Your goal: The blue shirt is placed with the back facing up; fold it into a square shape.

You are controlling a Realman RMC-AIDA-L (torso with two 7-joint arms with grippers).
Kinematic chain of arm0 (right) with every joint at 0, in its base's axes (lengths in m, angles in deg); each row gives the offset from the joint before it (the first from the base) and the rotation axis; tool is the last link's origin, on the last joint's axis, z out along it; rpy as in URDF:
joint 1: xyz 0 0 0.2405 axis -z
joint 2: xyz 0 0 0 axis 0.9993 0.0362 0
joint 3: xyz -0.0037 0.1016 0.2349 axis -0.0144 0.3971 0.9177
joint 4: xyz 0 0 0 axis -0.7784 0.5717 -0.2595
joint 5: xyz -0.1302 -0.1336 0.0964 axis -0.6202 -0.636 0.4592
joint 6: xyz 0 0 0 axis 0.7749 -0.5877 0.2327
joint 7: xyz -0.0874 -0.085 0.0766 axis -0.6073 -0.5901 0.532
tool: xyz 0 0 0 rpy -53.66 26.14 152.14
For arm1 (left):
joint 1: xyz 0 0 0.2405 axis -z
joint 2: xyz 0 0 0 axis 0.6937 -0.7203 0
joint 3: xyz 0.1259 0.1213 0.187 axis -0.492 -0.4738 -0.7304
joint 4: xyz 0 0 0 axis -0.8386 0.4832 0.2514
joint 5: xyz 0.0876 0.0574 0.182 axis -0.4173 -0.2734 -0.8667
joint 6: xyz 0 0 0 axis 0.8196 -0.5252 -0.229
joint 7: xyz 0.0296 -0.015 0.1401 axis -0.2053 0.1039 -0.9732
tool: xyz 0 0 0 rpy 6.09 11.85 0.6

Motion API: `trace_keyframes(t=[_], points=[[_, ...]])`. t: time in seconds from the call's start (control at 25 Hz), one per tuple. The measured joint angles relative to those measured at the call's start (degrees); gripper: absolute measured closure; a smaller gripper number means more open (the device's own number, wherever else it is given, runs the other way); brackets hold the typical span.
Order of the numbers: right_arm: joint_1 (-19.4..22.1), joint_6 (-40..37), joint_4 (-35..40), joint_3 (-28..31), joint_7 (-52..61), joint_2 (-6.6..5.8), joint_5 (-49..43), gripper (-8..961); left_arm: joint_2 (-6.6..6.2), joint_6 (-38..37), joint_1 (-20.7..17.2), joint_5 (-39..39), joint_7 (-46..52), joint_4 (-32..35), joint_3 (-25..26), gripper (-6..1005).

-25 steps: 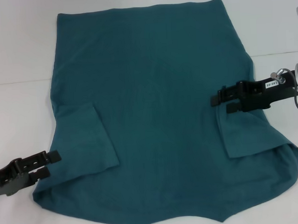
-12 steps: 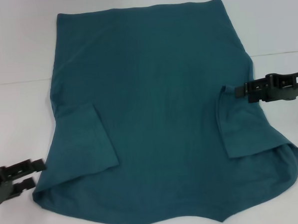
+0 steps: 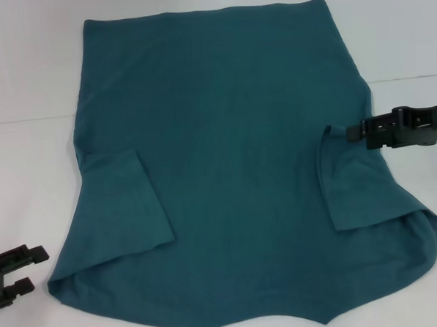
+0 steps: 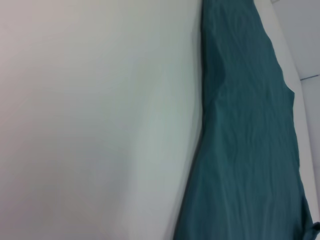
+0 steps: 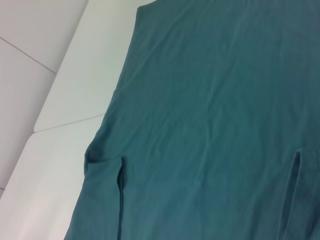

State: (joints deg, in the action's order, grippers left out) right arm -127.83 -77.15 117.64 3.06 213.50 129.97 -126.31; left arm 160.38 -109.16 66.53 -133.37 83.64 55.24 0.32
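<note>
The blue shirt (image 3: 233, 155) lies flat on the white table, hem at the far end, with both sleeves folded inward onto the body, the left sleeve (image 3: 126, 212) and the right sleeve (image 3: 359, 193). My left gripper (image 3: 38, 268) is open and empty over bare table, just off the shirt's near left corner. My right gripper (image 3: 349, 133) hovers at the shirt's right edge, beside the top corner of the folded right sleeve, holding no cloth. The left wrist view shows the shirt (image 4: 250, 150) along one side. The right wrist view is filled by the shirt (image 5: 215, 100) with both sleeve folds.
The white table (image 3: 29, 181) surrounds the shirt, with a seam line (image 3: 26, 120) running across it. The shirt's near edge reaches the bottom of the head view.
My left gripper has drawn back down and left, off the shirt's corner. My right gripper has pulled right, away from the folded sleeve, and turned. The shirt has not moved.
</note>
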Motion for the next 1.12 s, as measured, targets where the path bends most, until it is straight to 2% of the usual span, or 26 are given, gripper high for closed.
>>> trace_keyframes(t=[0.56,1.12], points=[[0.00,0.07,0.01,0.03,-0.01,0.14,0.16,315,0.49,3.60,0.75,-0.27,-0.26,-0.85,-3.77,215],[0.26,0.20,0.00,0.64,-0.04,0.14,0.15,319,0.80,3.90,1.98,-0.24,-0.28,-2.27,-6.96,218]])
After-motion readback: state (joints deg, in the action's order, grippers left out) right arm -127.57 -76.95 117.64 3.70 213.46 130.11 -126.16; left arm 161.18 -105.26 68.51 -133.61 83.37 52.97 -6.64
